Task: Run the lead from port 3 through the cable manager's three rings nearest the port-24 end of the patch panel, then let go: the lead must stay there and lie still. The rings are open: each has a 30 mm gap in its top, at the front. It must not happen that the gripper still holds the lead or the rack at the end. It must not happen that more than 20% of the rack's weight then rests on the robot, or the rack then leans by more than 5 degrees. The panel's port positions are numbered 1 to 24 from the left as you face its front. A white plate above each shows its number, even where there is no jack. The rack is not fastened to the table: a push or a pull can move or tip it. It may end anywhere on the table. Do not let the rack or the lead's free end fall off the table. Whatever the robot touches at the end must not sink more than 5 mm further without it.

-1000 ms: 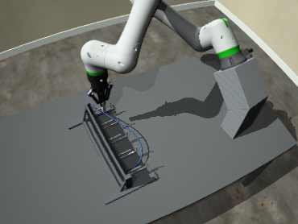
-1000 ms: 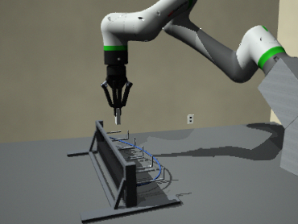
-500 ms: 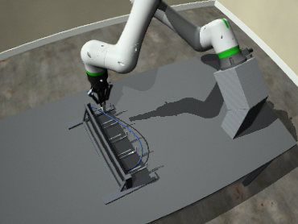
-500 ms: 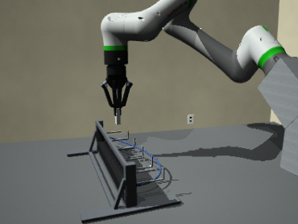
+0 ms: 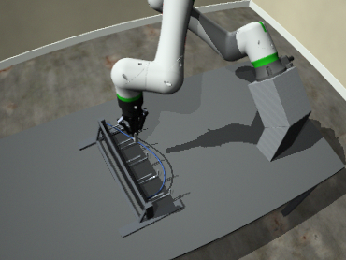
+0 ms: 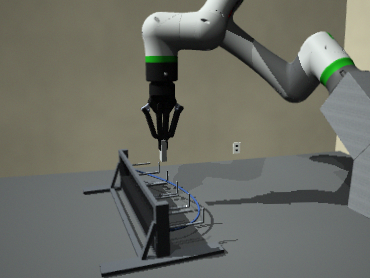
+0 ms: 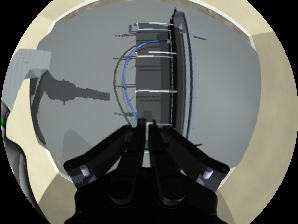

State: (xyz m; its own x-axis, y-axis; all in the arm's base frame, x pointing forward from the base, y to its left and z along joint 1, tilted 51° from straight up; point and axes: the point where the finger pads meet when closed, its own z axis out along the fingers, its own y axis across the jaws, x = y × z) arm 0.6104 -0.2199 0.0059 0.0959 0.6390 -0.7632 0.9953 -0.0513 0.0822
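Tabletop rack (image 5: 122, 166) (image 6: 142, 182) (image 7: 181, 75), upright, its long axis diagonal.

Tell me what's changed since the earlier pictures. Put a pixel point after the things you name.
The shut pincer (image 5: 136, 137) (image 6: 163, 151) (image 7: 147, 117) has moved sideways over the rack (image 5: 125, 164) (image 6: 138, 176) (image 7: 181, 75), towards the robot's base, and come down a little. Nothing was visibly gripped or let go. The rack and blue cable (image 5: 165, 173) (image 6: 199, 207) (image 7: 124, 75) look unmoved.
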